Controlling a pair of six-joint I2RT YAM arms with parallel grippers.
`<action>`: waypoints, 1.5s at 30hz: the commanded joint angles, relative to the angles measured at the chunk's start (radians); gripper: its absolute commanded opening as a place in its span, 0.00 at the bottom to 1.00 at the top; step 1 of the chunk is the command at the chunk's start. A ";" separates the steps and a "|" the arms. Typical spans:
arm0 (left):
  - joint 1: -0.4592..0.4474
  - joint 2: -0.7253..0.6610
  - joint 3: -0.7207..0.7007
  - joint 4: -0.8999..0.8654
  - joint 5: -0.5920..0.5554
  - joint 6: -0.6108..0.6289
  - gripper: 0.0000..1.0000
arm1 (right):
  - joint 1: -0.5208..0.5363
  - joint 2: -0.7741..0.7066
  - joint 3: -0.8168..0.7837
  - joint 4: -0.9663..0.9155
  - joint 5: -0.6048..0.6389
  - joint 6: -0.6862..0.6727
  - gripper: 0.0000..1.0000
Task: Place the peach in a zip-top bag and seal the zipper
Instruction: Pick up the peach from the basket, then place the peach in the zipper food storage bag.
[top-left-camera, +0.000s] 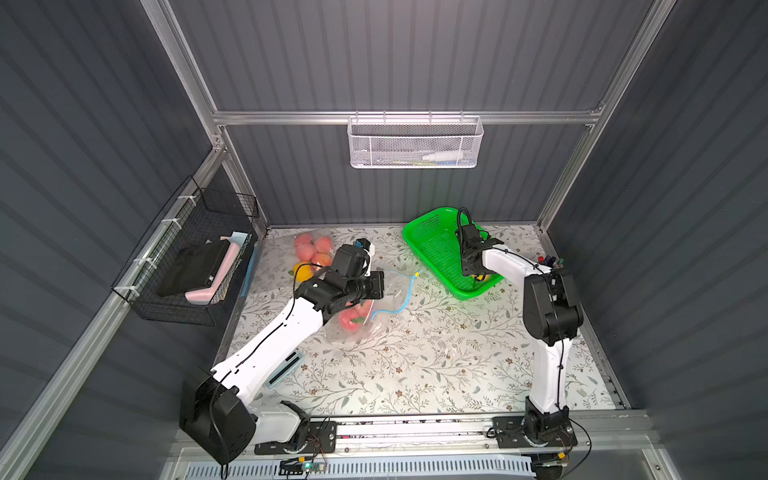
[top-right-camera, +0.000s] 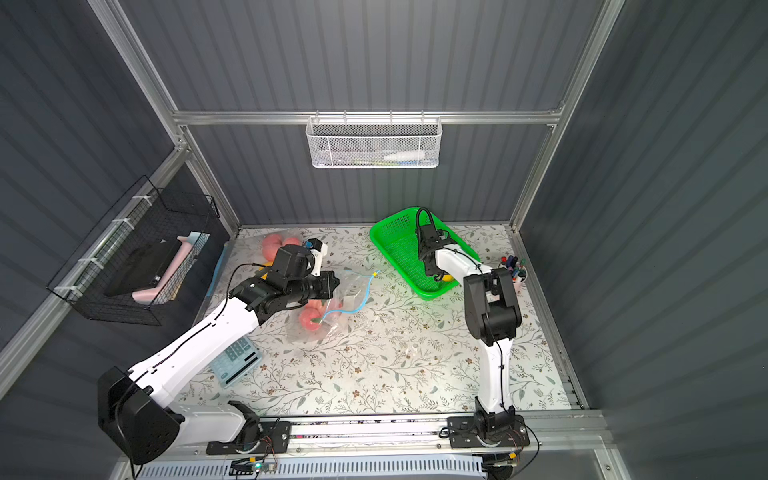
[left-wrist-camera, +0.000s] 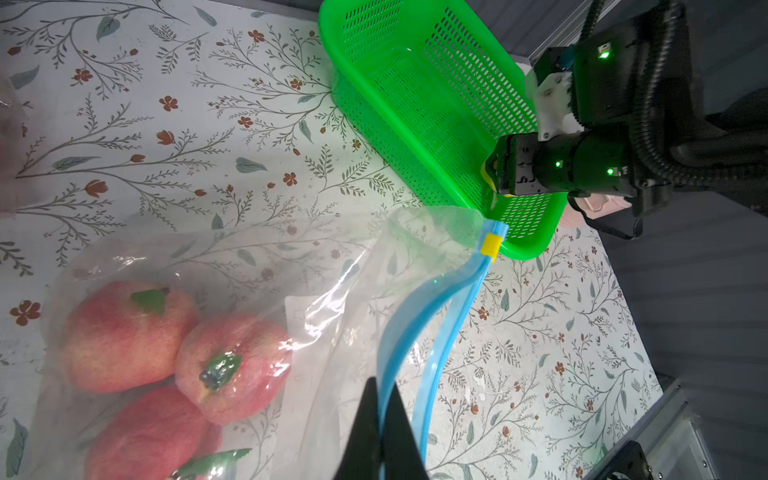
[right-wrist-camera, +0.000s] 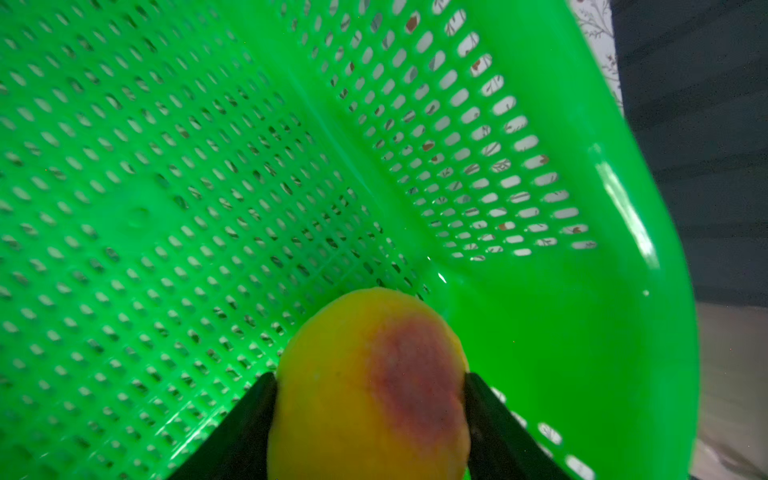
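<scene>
A yellow peach (right-wrist-camera: 370, 386) with a red blush lies in the near corner of the green basket (right-wrist-camera: 540, 311). My right gripper (right-wrist-camera: 370, 376) reaches down into the basket, and its two black fingers press the peach from both sides. In both top views only a yellow sliver of this peach (top-left-camera: 482, 277) shows under the wrist. The clear zip-top bag (left-wrist-camera: 332, 291) lies mid-table with three pink peaches (left-wrist-camera: 124, 332) inside. Its blue zipper strips (left-wrist-camera: 419, 316) stand apart, with the yellow slider (left-wrist-camera: 491, 244) at the far end. My left gripper (left-wrist-camera: 382, 399) is shut on one zipper strip.
A second bag of peaches (top-left-camera: 311, 249) and an orange fruit (top-left-camera: 303, 272) lie at the back left behind the left arm. A calculator (top-right-camera: 237, 359) sits under the left arm. A cup of pens (top-right-camera: 515, 268) stands by the right wall. A black wire basket (top-left-camera: 195, 266) hangs on the left wall.
</scene>
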 joint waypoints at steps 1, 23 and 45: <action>-0.001 0.007 -0.009 0.013 0.003 -0.014 0.00 | -0.004 -0.118 -0.032 0.053 -0.068 0.021 0.62; -0.001 0.042 -0.006 0.106 0.120 -0.073 0.00 | 0.097 -0.877 -0.628 0.718 -0.985 0.012 0.62; -0.001 0.062 0.092 0.061 0.153 -0.081 0.00 | 0.296 -0.737 -0.728 0.935 -0.934 0.046 0.62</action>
